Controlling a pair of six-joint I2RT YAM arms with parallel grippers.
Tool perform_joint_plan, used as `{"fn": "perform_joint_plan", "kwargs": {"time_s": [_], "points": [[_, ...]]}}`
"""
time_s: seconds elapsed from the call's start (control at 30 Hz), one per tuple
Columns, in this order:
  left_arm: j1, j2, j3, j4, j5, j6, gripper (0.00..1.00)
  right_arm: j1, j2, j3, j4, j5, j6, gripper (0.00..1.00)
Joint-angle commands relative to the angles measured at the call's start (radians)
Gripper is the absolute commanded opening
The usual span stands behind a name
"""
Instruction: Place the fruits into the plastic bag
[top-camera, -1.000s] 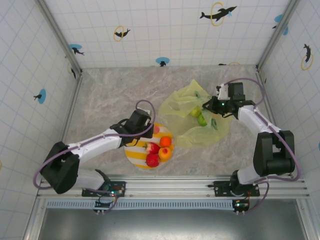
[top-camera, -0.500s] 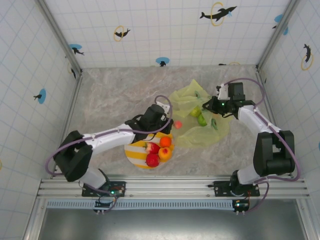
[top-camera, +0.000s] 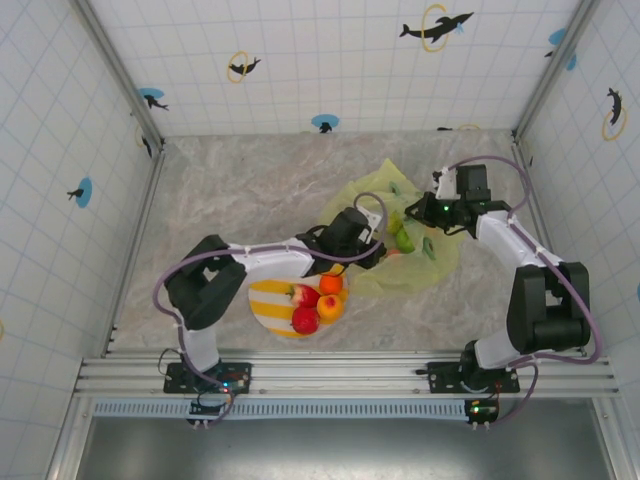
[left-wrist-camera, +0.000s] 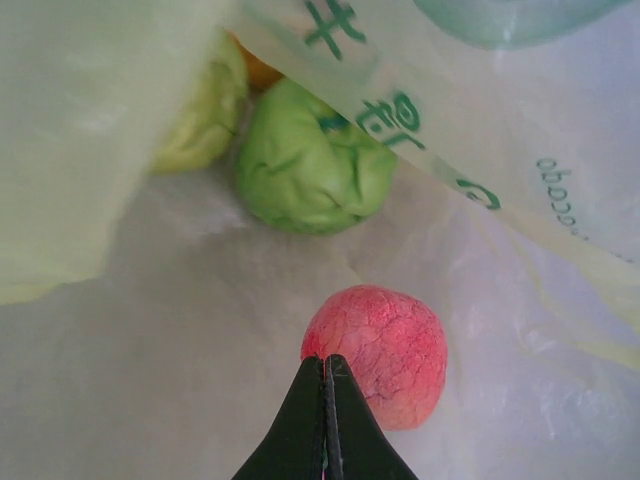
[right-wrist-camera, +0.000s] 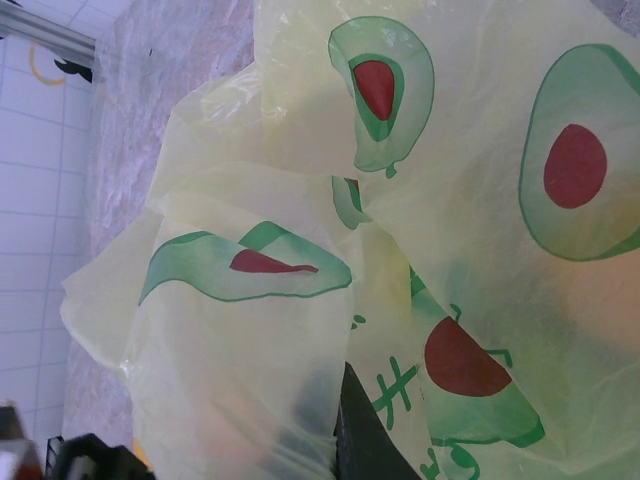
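Observation:
The yellow-green plastic bag (top-camera: 405, 262) with avocado prints lies right of centre, its mouth facing left. My right gripper (top-camera: 412, 212) is shut on the bag's upper film, and one dark finger (right-wrist-camera: 365, 435) shows against the film. My left gripper (left-wrist-camera: 325, 362) reaches inside the bag. Its jaws are shut on the left edge of a red fruit (left-wrist-camera: 385, 355) resting on the bag's floor. Behind it lie a green fruit (left-wrist-camera: 310, 160), a yellow-green one (left-wrist-camera: 200, 110) and a sliver of orange (left-wrist-camera: 262, 70). Several more fruits, including an orange one (top-camera: 331, 283) and a red one (top-camera: 305, 320), sit on the striped plate (top-camera: 265, 305).
The left arm (top-camera: 280, 260) stretches across the plate's far side toward the bag. Tiled walls and metal posts close in the marble table (top-camera: 230, 190). A rail (top-camera: 340, 372) runs along the near edge.
My left arm swung right from the plate, carrying the red fruit into the bag's mouth. The right arm and the bag stayed put.

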Motion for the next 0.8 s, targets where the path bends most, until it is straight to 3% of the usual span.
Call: {"fn": "perform_joint_plan", "kwargs": {"time_s": [0.0, 0.27, 0.53, 0.77], "points": [[-0.012, 0.044, 0.043, 0.061, 0.056, -0.025, 0.00, 0.003, -0.026, -0.006, 0.004, -0.004, -0.003, 0.05], [-0.013, 0.132, 0.096, 0.149, 0.098, -0.094, 0.00, 0.008, -0.021, -0.011, 0.005, -0.003, 0.000, 0.05], [-0.014, 0.139, 0.113, 0.137, 0.099, -0.086, 0.18, 0.006, -0.024, -0.012, 0.001, 0.001, -0.007, 0.05], [-0.006, 0.067, 0.071, 0.115, 0.067, -0.046, 0.26, 0.006, -0.025, -0.011, -0.001, 0.000, -0.007, 0.05]]}}
